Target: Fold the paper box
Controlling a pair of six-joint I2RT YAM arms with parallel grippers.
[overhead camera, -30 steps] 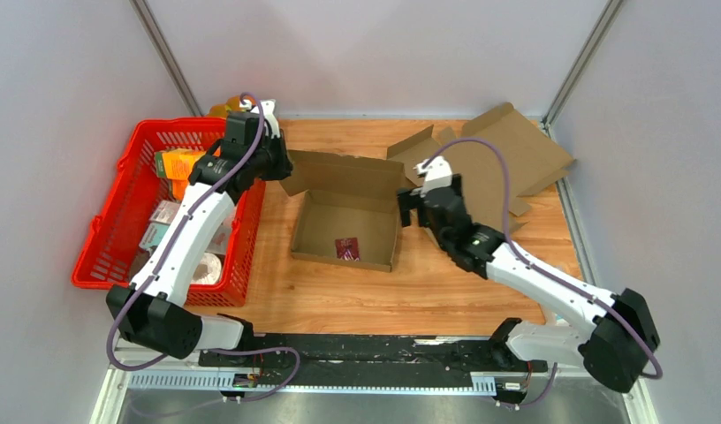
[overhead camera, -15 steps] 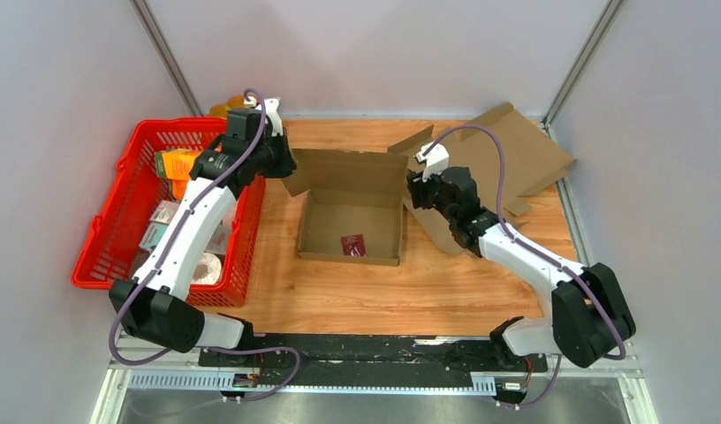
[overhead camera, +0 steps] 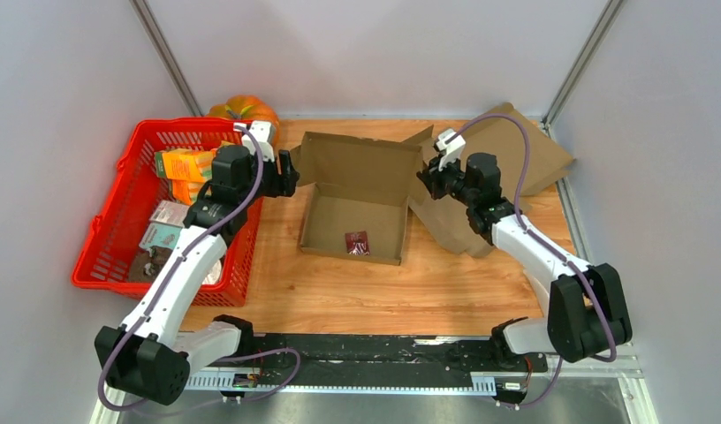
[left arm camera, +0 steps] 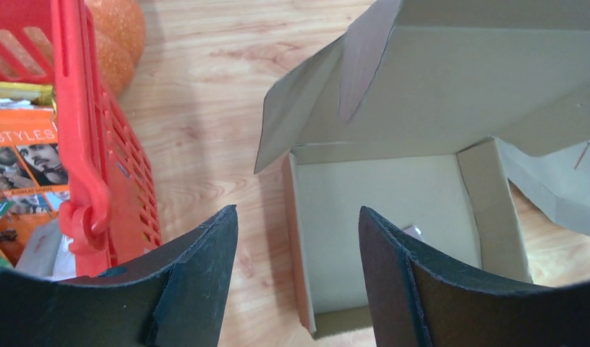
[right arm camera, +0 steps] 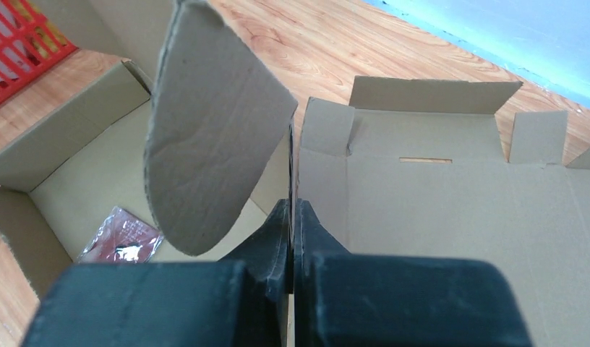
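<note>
The brown paper box [overhead camera: 352, 212] lies open in the middle of the table, its lid [overhead camera: 357, 161] standing up at the back. A red packet [overhead camera: 356, 242] lies inside the box. My left gripper [overhead camera: 289, 173] is open beside the lid's left end, touching nothing. In the left wrist view its fingers [left arm camera: 205, 253] spread over the box's left wall [left arm camera: 296, 238]. My right gripper [overhead camera: 425, 179] is shut on the thin edge of the box's right side flap [right arm camera: 292, 155]. The flap's rounded tab [right arm camera: 212, 130] stands just left of that grip.
A red basket [overhead camera: 127, 212] with packets stands at the left, close to my left arm. An orange pumpkin [overhead camera: 242, 111] sits behind it. A flat unfolded cardboard sheet [overhead camera: 520, 150] lies at the back right, partly under my right arm.
My left gripper opened, let go of the lid's left end and drew back. My right gripper moved towards the back and closed on the right flap. The lid stands more upright.
</note>
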